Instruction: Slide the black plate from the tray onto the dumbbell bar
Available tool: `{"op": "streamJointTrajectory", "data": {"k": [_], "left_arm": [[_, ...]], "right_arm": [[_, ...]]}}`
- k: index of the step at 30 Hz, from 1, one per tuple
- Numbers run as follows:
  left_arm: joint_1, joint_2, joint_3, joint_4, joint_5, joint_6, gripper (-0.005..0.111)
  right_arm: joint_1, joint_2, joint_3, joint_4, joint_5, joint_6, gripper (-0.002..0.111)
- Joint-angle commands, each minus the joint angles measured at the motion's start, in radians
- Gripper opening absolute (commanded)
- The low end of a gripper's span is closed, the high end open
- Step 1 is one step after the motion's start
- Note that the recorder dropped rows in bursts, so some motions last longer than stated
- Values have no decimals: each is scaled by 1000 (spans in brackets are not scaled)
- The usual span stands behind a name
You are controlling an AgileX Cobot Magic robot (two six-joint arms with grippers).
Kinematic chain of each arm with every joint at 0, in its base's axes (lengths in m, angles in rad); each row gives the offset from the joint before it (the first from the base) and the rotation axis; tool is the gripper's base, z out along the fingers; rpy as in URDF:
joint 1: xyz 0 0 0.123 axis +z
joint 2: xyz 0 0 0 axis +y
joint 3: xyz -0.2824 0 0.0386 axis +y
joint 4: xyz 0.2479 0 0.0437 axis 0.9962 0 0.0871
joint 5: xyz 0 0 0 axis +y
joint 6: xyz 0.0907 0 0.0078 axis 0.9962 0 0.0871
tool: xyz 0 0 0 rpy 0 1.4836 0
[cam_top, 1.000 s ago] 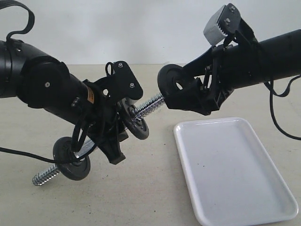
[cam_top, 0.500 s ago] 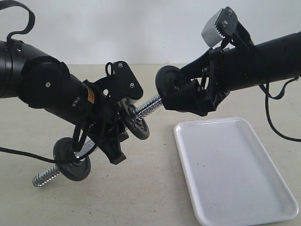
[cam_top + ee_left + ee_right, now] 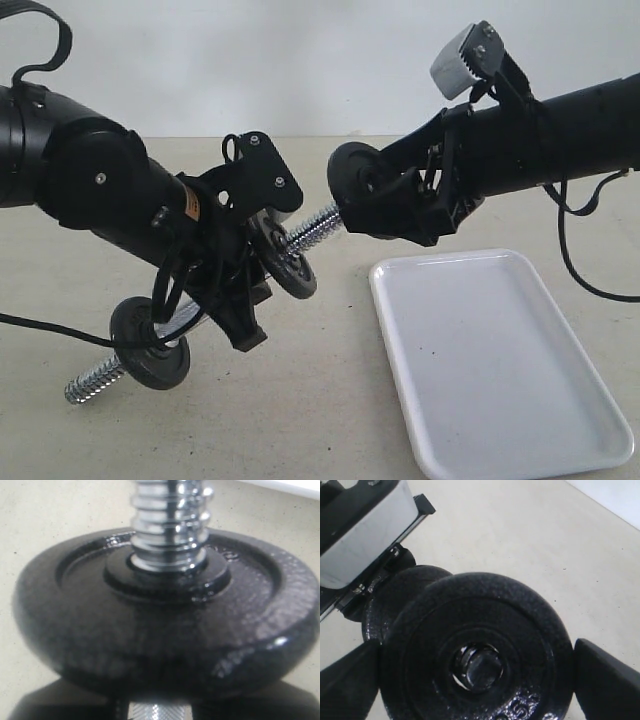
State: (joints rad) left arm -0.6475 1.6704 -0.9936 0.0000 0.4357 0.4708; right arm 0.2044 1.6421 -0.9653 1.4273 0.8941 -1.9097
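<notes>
Right jaws pinch black plate (image 3: 520,630) (facing bar (image 3: 318,223)).

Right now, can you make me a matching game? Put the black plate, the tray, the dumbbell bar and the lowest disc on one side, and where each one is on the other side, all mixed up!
Things
1. black plate
2. tray
3. dumbbell bar
4. lowest disc

Places
A. lying flat on the table, under the right arm
B. threaded on near the bar's lower end
C. gripped in the right jaws, at the bar's upper tip
D. held up slanted by the left jaws

Pairs: 1-C, 2-A, 3-D, 4-B
</notes>
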Motion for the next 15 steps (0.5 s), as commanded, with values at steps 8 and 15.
{"op": "streamJointTrajectory", "data": {"k": [8, 15], "left_arm": [[-5, -59, -37, -29, -256, 0, 4], [-5, -59, -37, -27, -272, 9, 4]], "right_arm": [[4, -5, -5, 41, 219, -11, 0], [4, -5, -5, 41, 309, -11, 0]]}}
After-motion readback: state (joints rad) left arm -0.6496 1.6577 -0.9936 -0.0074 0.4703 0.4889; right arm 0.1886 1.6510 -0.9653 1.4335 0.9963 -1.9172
